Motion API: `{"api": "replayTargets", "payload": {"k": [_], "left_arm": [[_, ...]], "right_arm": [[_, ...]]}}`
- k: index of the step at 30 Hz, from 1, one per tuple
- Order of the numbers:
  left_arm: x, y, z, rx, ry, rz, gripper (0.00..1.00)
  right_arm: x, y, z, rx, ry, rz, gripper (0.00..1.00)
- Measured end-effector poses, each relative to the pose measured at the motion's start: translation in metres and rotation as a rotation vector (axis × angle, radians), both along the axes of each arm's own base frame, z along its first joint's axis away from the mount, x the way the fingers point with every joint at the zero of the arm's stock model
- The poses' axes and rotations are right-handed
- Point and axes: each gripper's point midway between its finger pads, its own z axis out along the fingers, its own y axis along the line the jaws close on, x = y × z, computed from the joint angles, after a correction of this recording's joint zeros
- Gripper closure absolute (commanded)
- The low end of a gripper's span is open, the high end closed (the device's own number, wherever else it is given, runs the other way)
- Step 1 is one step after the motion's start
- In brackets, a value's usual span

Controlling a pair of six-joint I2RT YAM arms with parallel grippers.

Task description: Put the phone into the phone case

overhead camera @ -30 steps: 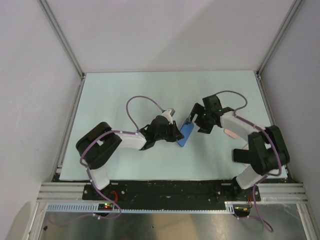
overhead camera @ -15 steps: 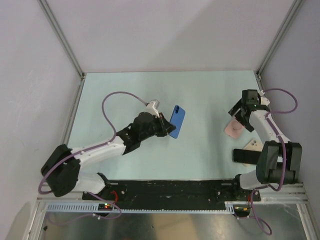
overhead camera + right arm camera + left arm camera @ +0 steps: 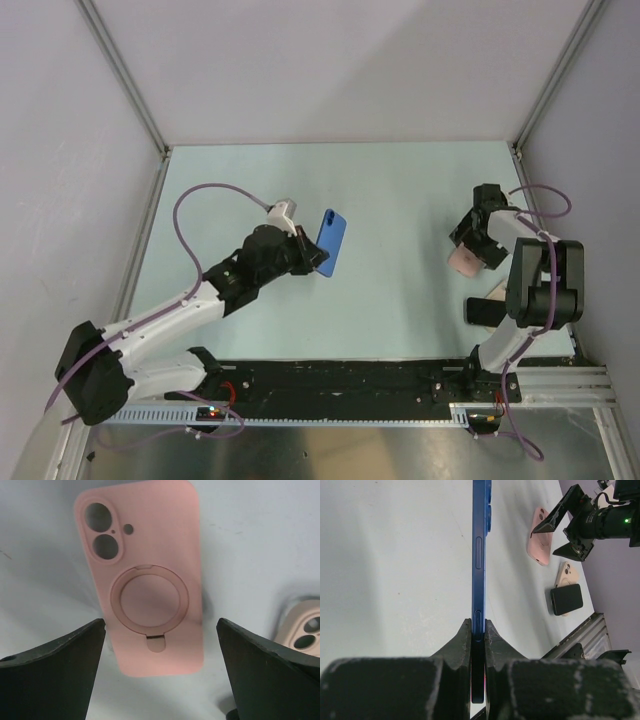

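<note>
Left jaws clamped on blue phone [image 3: 330,240], gripped at its lower end and held on edge above pale green counter [image 3: 400,180]. Right jaws wide apart, hovering over pink phone case [image 3: 145,575], which lies flat, ring side up, framed between them. Second peach case [image 3: 565,573] and black slab [image 3: 566,599] lie beyond those jaws. Grey walls [image 3: 350,70] all round.

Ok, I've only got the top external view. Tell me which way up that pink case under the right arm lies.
Observer: The right wrist view shows the pink phone case back side up, ring stand and camera cutouts showing.
Operator: Now report the right fingers.
Observer: The right fingers are wide open, the case showing between them.
Operator: Check the left grip.
Observer: The left fingers pinch the blue phone edge-on, clamped on its two faces.
</note>
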Motion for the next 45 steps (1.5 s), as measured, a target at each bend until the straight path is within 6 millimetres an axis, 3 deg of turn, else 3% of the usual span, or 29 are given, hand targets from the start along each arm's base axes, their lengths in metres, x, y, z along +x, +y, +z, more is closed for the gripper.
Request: {"api": "replayTargets", "payload": {"k": [12, 17, 22, 26, 27, 30, 32, 35, 40, 45], "left_arm": [[0.0, 0.011, -0.002, 0.016, 0.005, 0.017, 1.0], [-0.001, 0.014, -0.004, 0.02, 0.011, 0.019, 1.0], [-0.002, 0.023, 0.004, 0.009, 0.002, 0.037, 1.0], [0.006, 0.037, 0.005, 0.001, 0.007, 0.086, 1.0], [0.007, 0.041, 0.002, 0.003, 0.015, 0.098, 1.0], [0.008, 0.048, -0.013, 0.022, 0.049, 0.12, 1.0], [0.006, 0.05, -0.035, 0.049, 0.104, 0.129, 1.0], [0.002, 0.049, -0.058, 0.079, 0.166, 0.12, 1.0], [-0.001, 0.046, -0.085, 0.101, 0.249, 0.112, 1.0], [0.005, 0.04, -0.098, 0.09, 0.281, 0.105, 1.0]], "right_arm": [[0.008, 0.013, -0.009, -0.025, 0.026, 0.051, 0.04], [0.014, 0.015, -0.009, -0.022, 0.037, 0.069, 0.29], [0.015, 0.032, -0.009, 0.014, 0.037, 0.131, 0.38], [0.018, 0.087, -0.003, 0.124, 0.008, 0.266, 0.4], [0.018, 0.112, 0.001, 0.173, -0.008, 0.319, 0.4], [0.013, 0.173, 0.012, 0.296, -0.049, 0.446, 0.4], [0.007, 0.217, 0.021, 0.387, -0.077, 0.528, 0.39], [-0.004, 0.266, 0.032, 0.495, -0.103, 0.613, 0.39], [-0.021, 0.327, 0.05, 0.641, -0.142, 0.704, 0.39], [-0.033, 0.363, 0.053, 0.723, -0.152, 0.758, 0.38]]}}
